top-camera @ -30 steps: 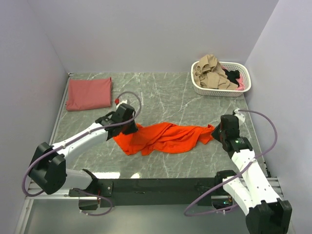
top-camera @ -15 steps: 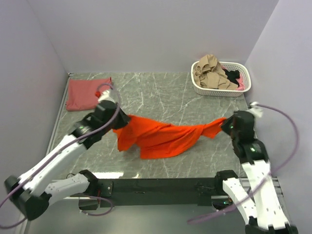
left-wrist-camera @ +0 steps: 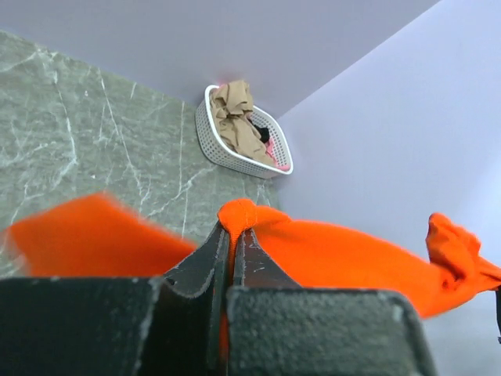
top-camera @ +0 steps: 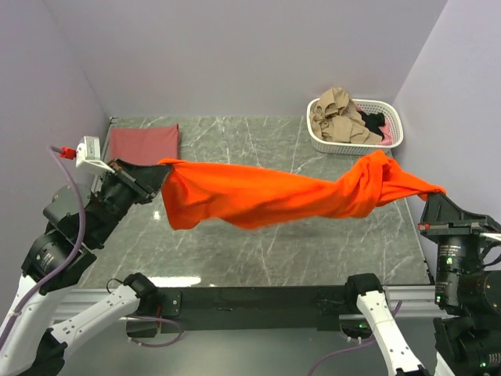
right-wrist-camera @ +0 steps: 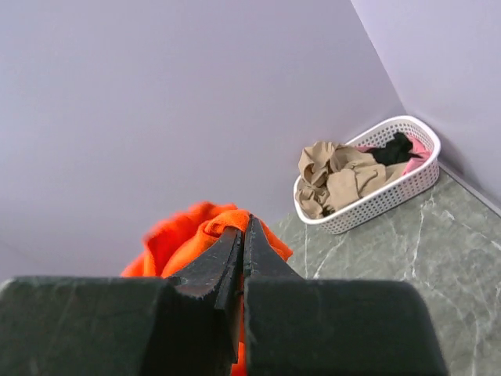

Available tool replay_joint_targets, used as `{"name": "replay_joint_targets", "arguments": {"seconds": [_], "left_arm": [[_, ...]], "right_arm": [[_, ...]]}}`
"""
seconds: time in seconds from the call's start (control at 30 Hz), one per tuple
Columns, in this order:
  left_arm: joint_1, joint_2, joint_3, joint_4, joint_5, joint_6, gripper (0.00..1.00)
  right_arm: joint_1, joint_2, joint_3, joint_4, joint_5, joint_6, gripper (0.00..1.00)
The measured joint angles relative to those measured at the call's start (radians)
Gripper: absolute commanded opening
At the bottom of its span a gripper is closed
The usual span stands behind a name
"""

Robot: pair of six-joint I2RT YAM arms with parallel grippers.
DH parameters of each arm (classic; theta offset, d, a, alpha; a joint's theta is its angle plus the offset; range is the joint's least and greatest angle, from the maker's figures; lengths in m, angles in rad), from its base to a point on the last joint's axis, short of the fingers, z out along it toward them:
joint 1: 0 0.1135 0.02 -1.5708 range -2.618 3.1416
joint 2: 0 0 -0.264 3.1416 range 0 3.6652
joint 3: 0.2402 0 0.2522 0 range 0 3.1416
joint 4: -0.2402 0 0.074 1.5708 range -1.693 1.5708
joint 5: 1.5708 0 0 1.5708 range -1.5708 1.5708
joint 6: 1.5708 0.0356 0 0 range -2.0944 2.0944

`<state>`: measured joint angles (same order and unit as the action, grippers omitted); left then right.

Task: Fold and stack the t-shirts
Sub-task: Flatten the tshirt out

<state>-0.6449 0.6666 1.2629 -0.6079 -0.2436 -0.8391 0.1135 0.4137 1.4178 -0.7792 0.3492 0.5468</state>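
The bright orange-red t-shirt [top-camera: 266, 196] hangs stretched in the air between both grippers, well above the table. My left gripper [top-camera: 160, 168] is shut on its left end, and the cloth shows pinched between the jaws in the left wrist view [left-wrist-camera: 235, 223]. My right gripper [top-camera: 433, 194] is shut on its right end, where the cloth bunches; the right wrist view shows it pinched too [right-wrist-camera: 244, 223]. The dusty brick-red t-shirt [top-camera: 145, 143] lies folded to a rectangle at the far left of the table, partly hidden behind the left arm.
A white slotted basket [top-camera: 325, 142] with tan, black and pink clothes stands at the far right corner; it also shows in the left wrist view [left-wrist-camera: 210, 139] and the right wrist view [right-wrist-camera: 391, 196]. Walls close in on three sides of the grey marble table [top-camera: 258, 251].
Both grippers have risen and moved apart, lifting the orange-red t-shirt off the table and pulling it out into a long hanging band.
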Motion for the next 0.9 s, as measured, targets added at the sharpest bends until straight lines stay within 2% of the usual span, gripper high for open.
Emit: {"name": "replay_joint_targets", "arguments": {"seconds": [0.07, 0.23, 0.33, 0.43, 0.57, 0.7, 0.9], "left_arm": [[0.000, -0.003, -0.005, 0.003, -0.010, 0.005, 0.11], [0.001, 0.101, -0.039, -0.011, -0.121, -0.006, 0.10], [0.064, 0.290, -0.049, -0.002, -0.184, -0.019, 0.01], [0.222, 0.529, -0.074, 0.076, -0.126, -0.011, 0.00], [0.323, 0.837, -0.085, 0.170, -0.097, -0.005, 0.00], [0.329, 1.014, -0.063, 0.232, -0.090, 0.026, 0.01], [0.332, 1.096, 0.068, 0.267, -0.098, 0.061, 0.01]], "right_arm": [[0.000, 0.001, -0.006, 0.002, 0.002, -0.007, 0.00], [0.000, 0.066, -0.140, 0.034, 0.003, -0.014, 0.00], [0.000, 0.217, -0.254, 0.098, 0.008, -0.013, 0.00], [-0.013, 0.414, -0.366, 0.187, -0.014, -0.014, 0.00], [-0.036, 0.686, -0.474, 0.328, -0.066, -0.024, 0.00], [-0.042, 0.861, -0.469, 0.454, -0.093, -0.051, 0.00], [-0.043, 0.989, -0.359, 0.548, -0.100, -0.093, 0.00]]}}
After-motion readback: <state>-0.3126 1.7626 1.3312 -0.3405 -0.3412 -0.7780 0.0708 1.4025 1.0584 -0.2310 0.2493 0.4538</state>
